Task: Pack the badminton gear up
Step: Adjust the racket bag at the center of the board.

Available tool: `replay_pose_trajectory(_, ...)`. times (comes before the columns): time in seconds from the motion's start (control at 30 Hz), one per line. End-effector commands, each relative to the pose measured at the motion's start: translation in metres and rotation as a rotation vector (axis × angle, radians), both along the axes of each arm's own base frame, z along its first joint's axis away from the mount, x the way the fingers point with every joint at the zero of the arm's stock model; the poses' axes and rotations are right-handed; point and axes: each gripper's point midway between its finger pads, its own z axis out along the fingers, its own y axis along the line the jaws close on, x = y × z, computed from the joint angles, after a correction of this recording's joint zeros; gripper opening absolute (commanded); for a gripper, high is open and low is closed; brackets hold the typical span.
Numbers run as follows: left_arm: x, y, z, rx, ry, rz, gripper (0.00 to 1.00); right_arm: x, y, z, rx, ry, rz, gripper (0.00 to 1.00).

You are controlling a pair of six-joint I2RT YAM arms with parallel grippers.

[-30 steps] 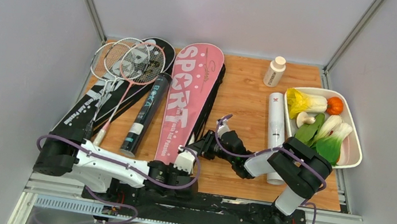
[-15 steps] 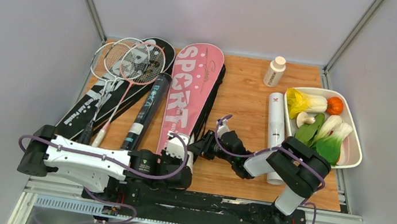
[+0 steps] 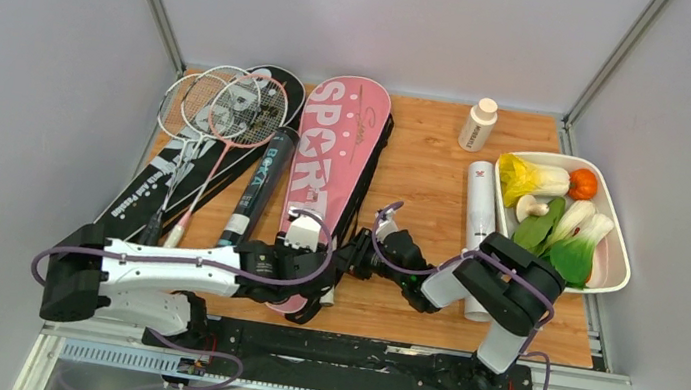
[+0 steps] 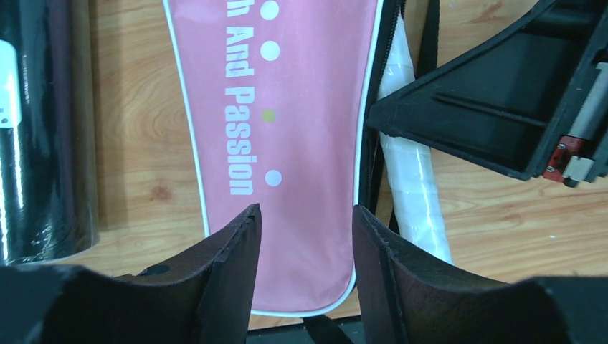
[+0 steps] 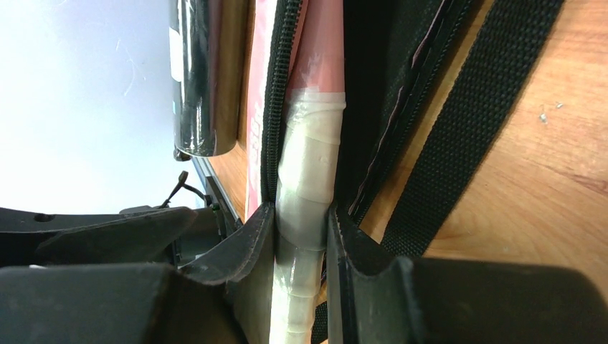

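Note:
The pink SPORT bag [image 3: 337,154] lies lengthwise mid-table. In the left wrist view its narrow near end [image 4: 287,143] is just under my open, empty left gripper [image 4: 307,215], which hovers there [image 3: 306,286]. My right gripper [image 3: 353,257] is shut on a white-wrapped racket handle [image 5: 308,165] that sticks out of the bag's unzipped right side. That handle also shows in the left wrist view [image 4: 412,172]. Three more rackets [image 3: 222,103] lie on a black bag [image 3: 142,193] at the left. A black tube [image 3: 257,188] and a white tube [image 3: 479,208] lie flat.
A small white bottle [image 3: 478,124] stands at the back. A white tray [image 3: 615,266] of toy vegetables sits at the right edge. The bag's black strap [image 5: 466,129] lies on the wood beside my right gripper. Grey walls close in on both sides.
My left arm has swung forward and slightly left from the near edge, putting its gripper over the pink bag's near end. The right arm has stayed on the handle.

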Motion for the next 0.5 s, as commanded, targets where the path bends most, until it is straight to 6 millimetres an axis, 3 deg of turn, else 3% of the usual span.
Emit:
replay_pose_trajectory(0.0, 0.008, -0.023, -0.006, 0.015, -0.009, -0.061, 0.57, 0.005, 0.007, 0.019, 0.078, -0.054, -0.004, 0.00)
replay_pose_trajectory(0.13, 0.006, -0.029, -0.025, 0.042, 0.025, -0.078, 0.57, 0.005, 0.006, 0.021, 0.079, -0.058, -0.005, 0.00)
replay_pose_trajectory(0.3, 0.002, -0.040, -0.035, 0.029, 0.054, -0.109, 0.56, 0.005, 0.006, 0.023, 0.082, -0.064, -0.004, 0.00)
replay_pose_trajectory(0.47, 0.001, -0.034, -0.047, 0.066, 0.068, -0.098, 0.54, 0.006, 0.006, 0.024, 0.083, -0.066, -0.006, 0.00)
